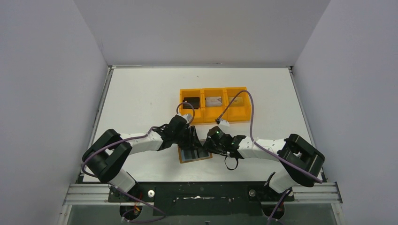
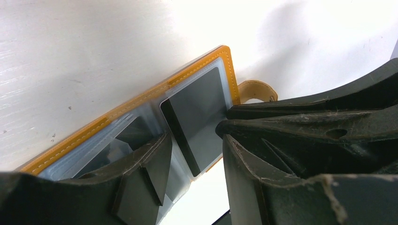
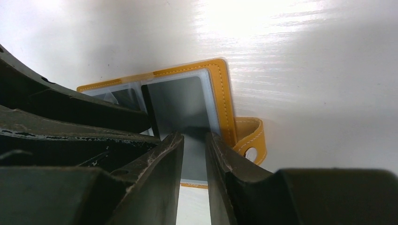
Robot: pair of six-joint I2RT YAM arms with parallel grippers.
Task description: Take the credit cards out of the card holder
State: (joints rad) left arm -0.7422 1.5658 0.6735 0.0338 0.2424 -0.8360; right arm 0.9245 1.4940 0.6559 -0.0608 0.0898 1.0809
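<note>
1. Lying open and flat on the white table [image 1: 141, 93] just beyond the arm bases, the mustard-yellow, stitched, leather-like bifold card holder [image 1: 195, 154] has both grippers at its far edge.
2. On the card holder's strap-side half, a thin dark grey rectangular plastic card [image 3: 180, 103] sits inside the clear pocket, so this one is not out yet.
3. The right gripper [image 3: 193, 138] has its jaws drawn close with a narrow slot between them. Its tips are down over that grey card's near end, and I cannot tell whether they actually clamp it.
4. The left gripper [image 2: 195, 145] has its jaws spread and pinches nothing. One finger lies over the card holder's other half and the other is beside the grey card.
5. That other half shows a darker shape under the plastic, but I cannot tell whether it is a card.
6. Beyond the card holder stands the bright orange three-compartment plastic tray [image 1: 213, 118]. It holds a dark card [image 1: 191, 102] in the left bin and a silvery card [image 1: 213, 101] in the middle. A flat greyish piece [image 1: 237, 101] in the right bin is too small to identify.
7. In my judgement the task is well along, with at least one card left to pull.
</note>
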